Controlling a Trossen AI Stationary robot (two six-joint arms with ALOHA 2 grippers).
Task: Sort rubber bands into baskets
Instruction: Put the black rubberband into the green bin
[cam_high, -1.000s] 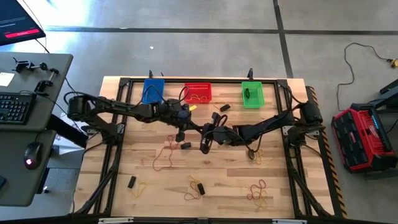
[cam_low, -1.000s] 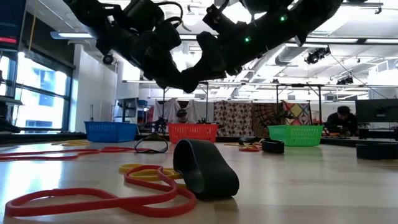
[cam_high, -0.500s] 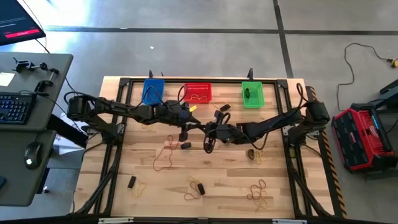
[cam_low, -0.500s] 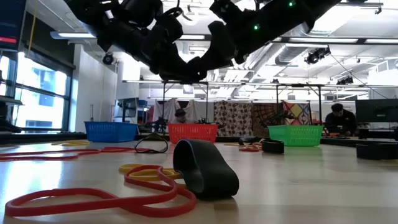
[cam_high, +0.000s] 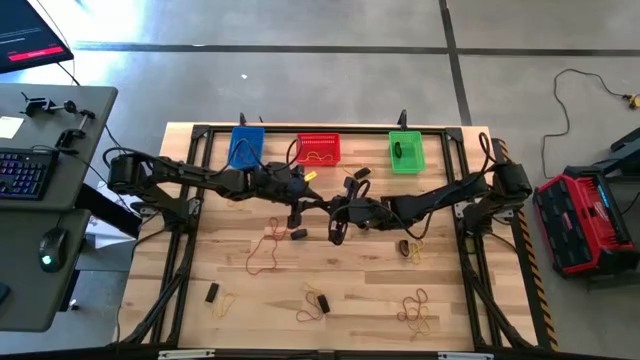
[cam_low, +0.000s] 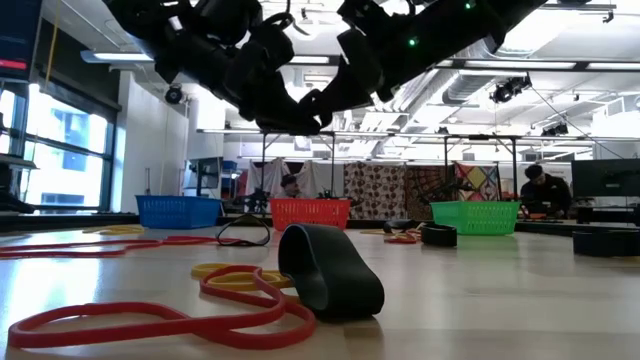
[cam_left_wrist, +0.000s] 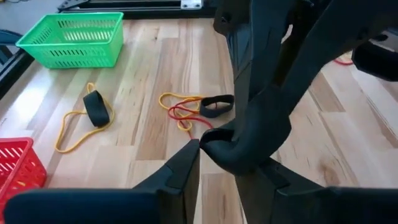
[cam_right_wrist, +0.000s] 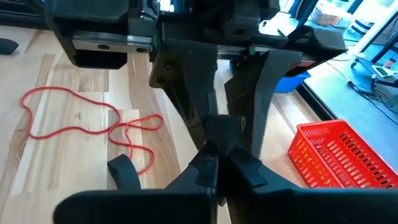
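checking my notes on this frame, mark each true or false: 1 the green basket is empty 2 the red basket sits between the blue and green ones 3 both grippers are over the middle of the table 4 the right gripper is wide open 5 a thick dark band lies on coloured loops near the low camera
1. The green basket is empty. False: a dark band lies inside it.
2. The red basket sits between the blue basket and the green one. True.
3. The left gripper and right gripper are both over the middle of the table. True.
4. The right gripper is wide open. False: its fingers are shut.
5. A thick dark band lies on coloured loops near the low camera. True.
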